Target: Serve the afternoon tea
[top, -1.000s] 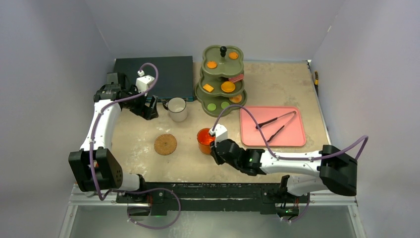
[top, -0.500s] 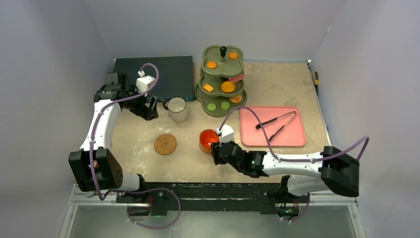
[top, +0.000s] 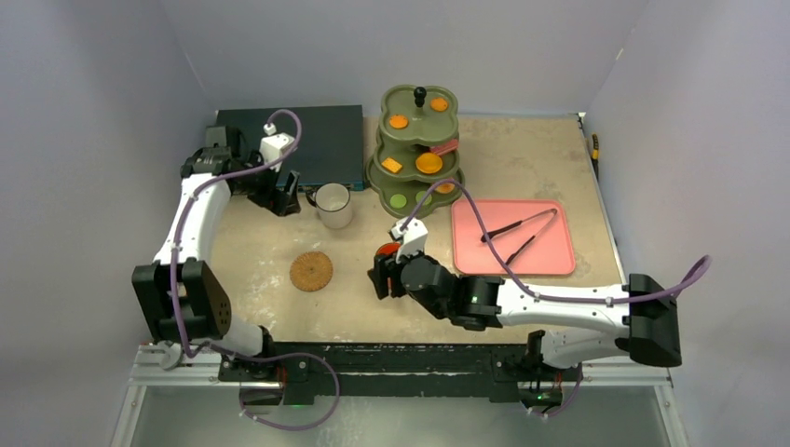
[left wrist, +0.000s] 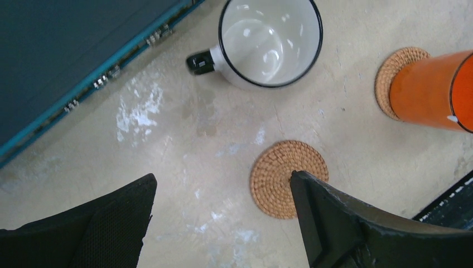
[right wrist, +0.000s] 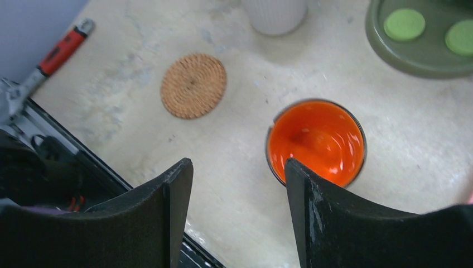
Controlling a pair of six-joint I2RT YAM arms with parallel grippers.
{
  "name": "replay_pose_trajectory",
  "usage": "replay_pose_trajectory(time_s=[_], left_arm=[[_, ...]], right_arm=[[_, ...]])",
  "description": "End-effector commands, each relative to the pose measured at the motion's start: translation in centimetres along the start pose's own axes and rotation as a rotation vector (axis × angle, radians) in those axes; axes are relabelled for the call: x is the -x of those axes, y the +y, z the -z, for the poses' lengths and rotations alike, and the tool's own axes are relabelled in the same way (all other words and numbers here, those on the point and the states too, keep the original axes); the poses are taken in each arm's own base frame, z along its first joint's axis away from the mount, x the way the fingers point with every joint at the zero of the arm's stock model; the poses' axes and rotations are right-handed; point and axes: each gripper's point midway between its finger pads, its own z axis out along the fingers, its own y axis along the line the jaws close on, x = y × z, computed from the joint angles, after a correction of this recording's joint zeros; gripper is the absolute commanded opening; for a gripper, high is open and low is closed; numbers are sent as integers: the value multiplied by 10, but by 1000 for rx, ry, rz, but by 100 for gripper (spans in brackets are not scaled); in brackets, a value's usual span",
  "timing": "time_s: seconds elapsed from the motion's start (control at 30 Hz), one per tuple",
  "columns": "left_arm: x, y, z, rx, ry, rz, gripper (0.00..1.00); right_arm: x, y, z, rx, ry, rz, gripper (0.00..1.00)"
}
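Note:
The white mug (top: 333, 205) (left wrist: 270, 42) stands upright by the dark-blue box. My left gripper (top: 289, 198) (left wrist: 223, 192) is open and empty, just left of the mug's handle. The orange mug (top: 385, 250) (right wrist: 316, 142) stands on a cork coaster (left wrist: 397, 71), mostly hidden under my right wrist in the top view. My right gripper (top: 380, 283) (right wrist: 239, 173) is partly open and empty, above and just left of it. A second cork coaster (top: 311, 271) (left wrist: 285, 177) (right wrist: 193, 85) lies bare. The olive-green stand (top: 419, 149) holds orange biscuits (top: 429, 163), green biscuits (top: 399, 199) and a pink cake (top: 445, 146).
A pink tray (top: 550, 261) with black tongs (top: 517, 233) lies right of the orange mug. The flat dark-blue box (top: 317, 140) sits at the back left. A red-handled tool (right wrist: 61, 53) lies by the table's near edge. Walls enclose three sides.
My right gripper has risen and moved slightly left over the orange mug, and its wrist now covers the mug. My left gripper has shifted slightly toward the white mug's handle.

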Motion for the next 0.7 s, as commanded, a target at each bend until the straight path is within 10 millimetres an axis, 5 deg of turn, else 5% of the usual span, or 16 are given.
replay_pose_trajectory(time_s=[0.0, 0.27, 0.47, 0.67], left_arm=[[49, 3, -25, -11, -32, -120, 90], [88, 15, -80, -21, -4, -189, 86], [87, 25, -104, -53, 43, -263, 75], [78, 7, -119, -164, 87, -423, 64]], right_arm=[[31, 23, -8, 31, -60, -15, 64], [16, 29, -18, 45, -40, -62, 60], [-1, 27, -23, 35, -12, -77, 55], [-4, 24, -25, 25, -15, -89, 52]])
